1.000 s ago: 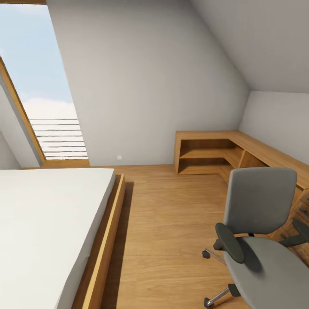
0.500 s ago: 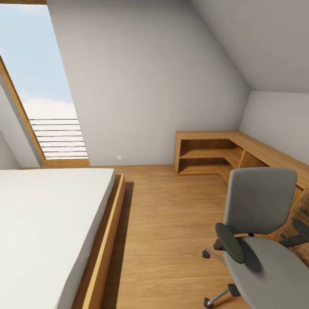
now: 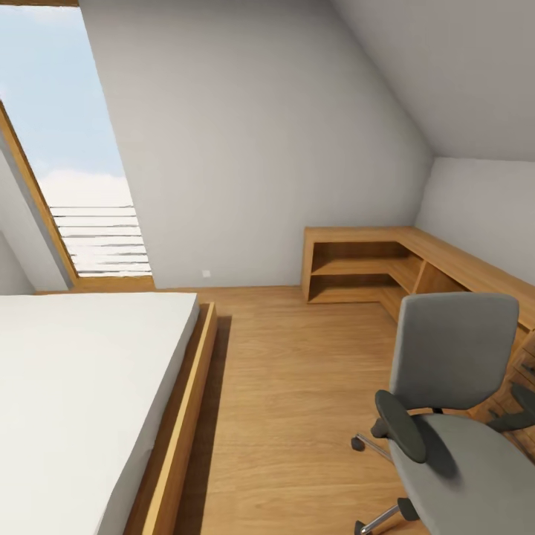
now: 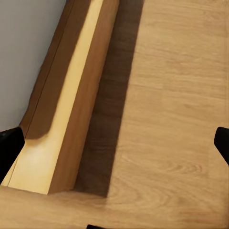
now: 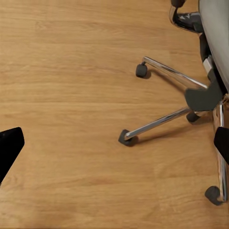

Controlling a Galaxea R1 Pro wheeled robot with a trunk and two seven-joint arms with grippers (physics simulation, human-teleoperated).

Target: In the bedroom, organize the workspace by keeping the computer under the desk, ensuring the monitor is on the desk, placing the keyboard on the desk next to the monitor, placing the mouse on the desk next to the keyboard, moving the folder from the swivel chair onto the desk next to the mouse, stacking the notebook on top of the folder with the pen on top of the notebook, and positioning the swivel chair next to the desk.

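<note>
Grey fabric swivel chair (image 3: 455, 401) with black armrests and a chrome star base on casters, standing on the light wood floor (image 3: 297, 401) at the lower right of the head view. Its backrest is upright, and the seat is empty, cut by the lower edge of the picture. Just behind and to the right of the chair runs a light wooden L-shaped shelf unit (image 3: 371, 264) with open compartments, set into the corner below the sloped grey ceiling; drawer fronts with dark knobs show at the far right edge, partly hidden by the chair.

In the right wrist view the chair's chrome legs and dark casters (image 5: 176, 114) rest on the wood floor, with the grey seat edge at one side. The right gripper (image 5: 117, 143) is released: its two dark fingertips (image 5: 9, 145) stand wide apart at opposite edges of the picture, with floor and the chair's legs and casters between them.

Across the floor, well apart from the chair, a low bed with a white mattress (image 3: 74, 386) sits in a light wooden bed frame (image 3: 182, 423). Behind it a tall slanted window (image 3: 67, 141) shows sky and white slats.

In the left wrist view the left gripper (image 4: 117, 148) is likewise spread, holding nothing, its dark fingertips (image 4: 9, 145) at the picture's edges, above the wooden bed frame corner (image 4: 62, 143) and its shadow on the floor.
</note>
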